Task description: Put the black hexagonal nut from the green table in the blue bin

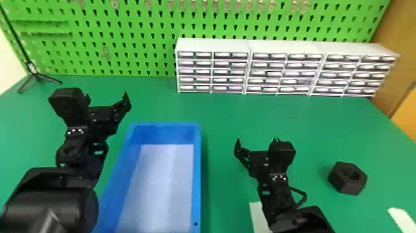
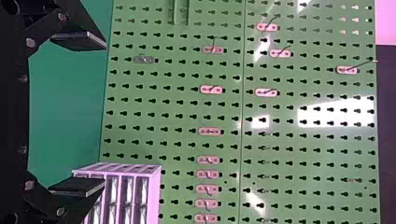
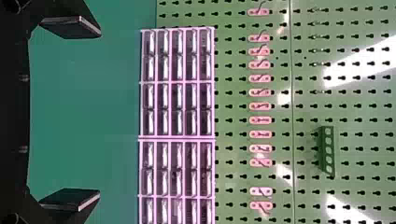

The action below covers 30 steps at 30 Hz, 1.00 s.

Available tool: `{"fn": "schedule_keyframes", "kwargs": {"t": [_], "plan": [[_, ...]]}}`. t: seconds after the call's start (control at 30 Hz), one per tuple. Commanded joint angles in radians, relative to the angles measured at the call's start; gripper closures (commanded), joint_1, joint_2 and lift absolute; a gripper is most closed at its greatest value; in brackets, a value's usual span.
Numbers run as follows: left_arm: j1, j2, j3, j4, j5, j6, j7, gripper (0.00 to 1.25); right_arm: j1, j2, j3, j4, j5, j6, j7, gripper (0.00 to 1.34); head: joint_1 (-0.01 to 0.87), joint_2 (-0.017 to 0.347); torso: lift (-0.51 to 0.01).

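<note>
Gaping wide, left claw, right claw, blue bin cropped at near end

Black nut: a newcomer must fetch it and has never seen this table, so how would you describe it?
On the green table, go right from the blue bin and past the right claw. There lies the nut, a chunky six-sided block. It is black like the arm but loose, with a round hole in its top; the pale strip nearby looks flat.

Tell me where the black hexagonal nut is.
In the head view, the black hexagonal nut lies on the green table, at the right side, to the right of the right gripper.
</note>
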Motion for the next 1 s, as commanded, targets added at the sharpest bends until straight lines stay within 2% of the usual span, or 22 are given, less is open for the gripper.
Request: {"fn": "schedule_keyframes", "kwargs": {"t": [0.0,0.67,0.8,0.97], "plan": [[-0.001,0.000,0.000,0.000,0.000,0.000,0.000,0.24,-0.001,0.001,0.004,0.000,0.000,0.001,0.000,0.10,0.686,0.028,-0.096],[-0.001,0.000,0.002,0.000,0.000,0.000,0.000,0.24,-0.001,0.001,0.002,0.000,-0.018,0.010,0.000,0.10,0.686,0.028,-0.096],[0.001,0.000,0.003,0.000,0.000,0.000,0.000,0.24,-0.003,-0.003,-0.007,-0.001,-0.026,0.010,0.000,0.10,0.686,0.028,-0.096],[0.004,0.000,0.006,-0.002,0.001,0.000,0.000,0.24,0.000,-0.021,-0.030,-0.028,-0.032,0.041,0.000,0.10,0.686,0.028,-0.096]]}}
